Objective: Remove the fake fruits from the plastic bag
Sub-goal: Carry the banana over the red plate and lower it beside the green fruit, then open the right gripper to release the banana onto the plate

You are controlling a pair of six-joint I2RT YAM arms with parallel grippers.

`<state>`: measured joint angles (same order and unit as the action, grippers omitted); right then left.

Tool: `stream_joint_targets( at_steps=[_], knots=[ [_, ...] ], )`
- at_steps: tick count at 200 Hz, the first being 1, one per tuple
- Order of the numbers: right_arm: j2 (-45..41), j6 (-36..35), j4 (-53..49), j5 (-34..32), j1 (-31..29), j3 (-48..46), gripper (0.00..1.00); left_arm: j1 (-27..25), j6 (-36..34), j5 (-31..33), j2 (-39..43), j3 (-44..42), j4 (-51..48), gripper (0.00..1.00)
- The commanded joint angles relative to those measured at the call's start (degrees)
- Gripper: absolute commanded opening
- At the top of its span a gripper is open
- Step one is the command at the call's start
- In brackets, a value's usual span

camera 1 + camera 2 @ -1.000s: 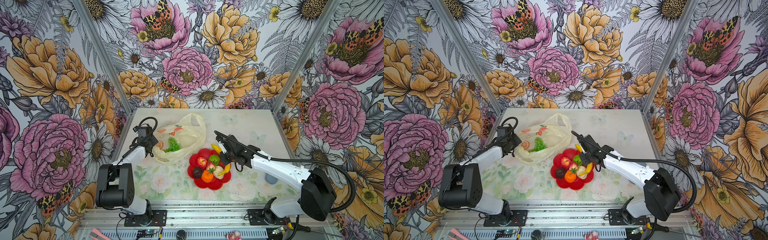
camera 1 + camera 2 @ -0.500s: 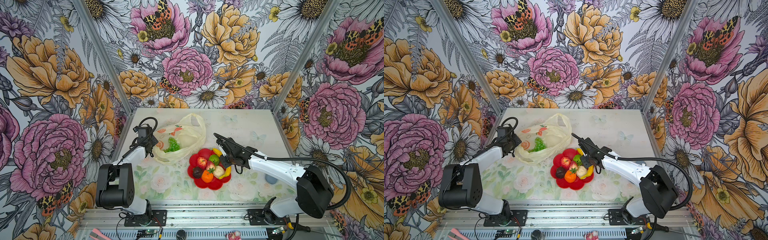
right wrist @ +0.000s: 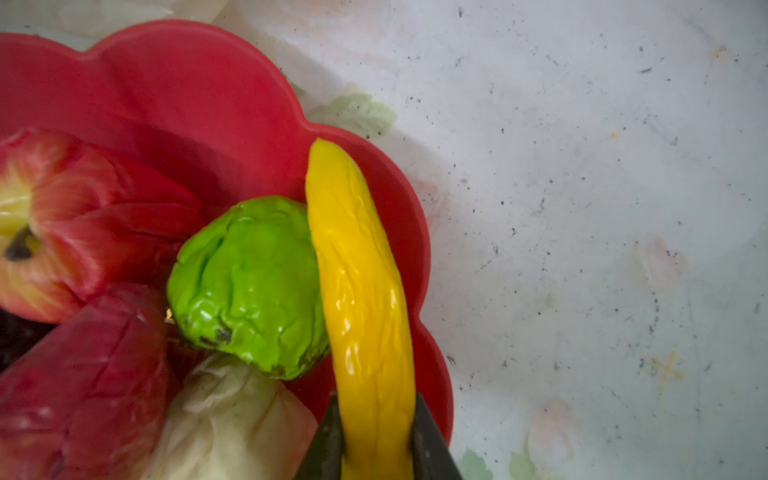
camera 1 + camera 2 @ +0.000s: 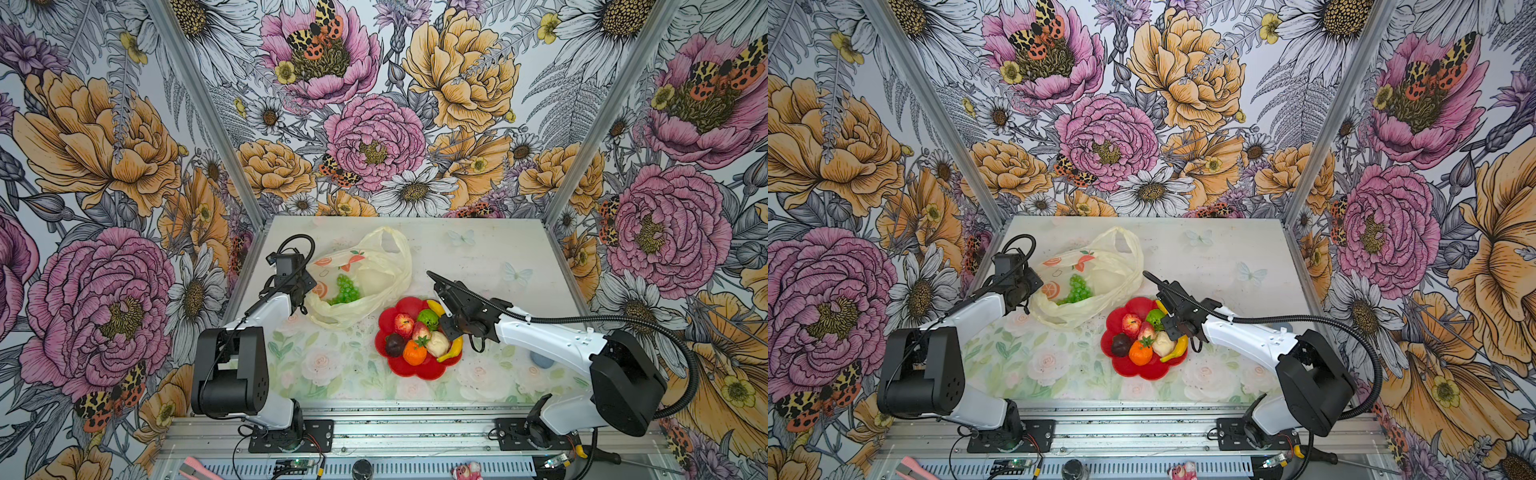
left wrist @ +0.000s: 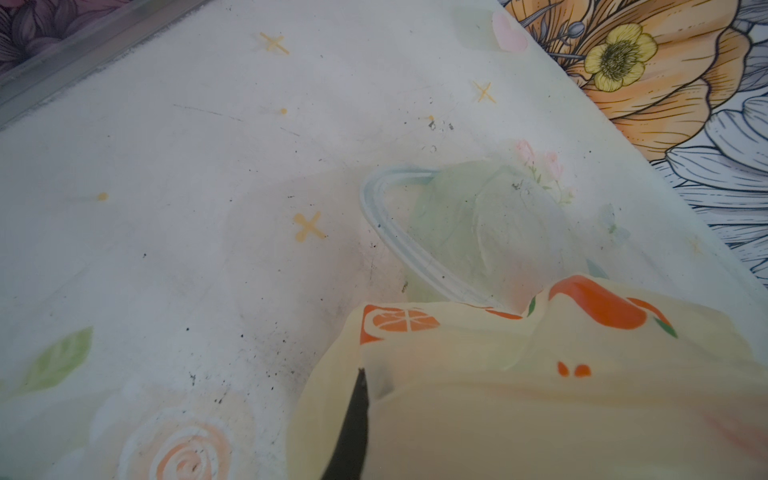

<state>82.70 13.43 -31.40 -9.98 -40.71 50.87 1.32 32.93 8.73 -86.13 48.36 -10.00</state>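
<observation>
Between the right gripper's [image 4: 448,332] fingers, in a top view, sits the yellow banana [image 4: 454,352], over the red plate [image 4: 415,370]. The left gripper [image 4: 304,296] is clenched on the plastic bag's [image 4: 376,282] rim, green grapes [image 4: 345,289] just beyond its tips. Left wrist: one dark finger [image 5: 356,419], bag draped over it. Right wrist: both fingers [image 3: 328,436] pinch the banana, green round fruit [image 3: 249,282] alongside.

My jaws pinch the yellow banana [image 3: 361,282], one on each side of it. It lies along the scalloped rim of the red plate [image 3: 187,104]. Deeper in the plate, the green round fruit [image 3: 249,286] touches the banana, with the red apple [image 3: 62,232], strawberry [image 3: 83,374] and cream piece [image 3: 232,428] crowded beside it. Outside the plate lies speckled table [image 3: 582,208].
</observation>
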Motion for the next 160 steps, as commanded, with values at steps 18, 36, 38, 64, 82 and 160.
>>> stream_joint_targets(
  at_steps=[18, 36, 38, 64, 82, 160],
  knots=[
    [0.9, 0.9, 1.9, -1.7, -0.6, -0.3, 0.25, 0.2, 0.2, -0.1, 0.7, -0.9, 1.8, 0.0],
    [0.6, 1.1, 1.8, -1.6, -0.7, -0.3, 0.27, 0.2, 0.3, -0.1, 0.7, -0.9, 1.8, 0.0],
    [0.6, 1.1, 1.9, -1.5, -0.7, -0.3, 0.27, 0.2, 0.3, -0.2, 0.7, -0.8, 1.8, 0.0],
    [0.3, 1.1, 1.9, -1.6, -0.8, -0.4, 0.33, 0.1, 0.3, -0.2, 0.6, -0.9, 1.8, 0.0],
    [-0.2, 1.2, 1.9, -1.6, -0.8, -0.5, 0.38, 0.1, 0.2, -0.2, 0.7, -0.9, 1.9, 0.0],
    [-3.2, 1.3, 1.6, -2.5, -0.8, -0.3, 0.43, -0.5, 0.0, -0.4, 1.3, -1.3, 2.0, 0.0]
  ],
)
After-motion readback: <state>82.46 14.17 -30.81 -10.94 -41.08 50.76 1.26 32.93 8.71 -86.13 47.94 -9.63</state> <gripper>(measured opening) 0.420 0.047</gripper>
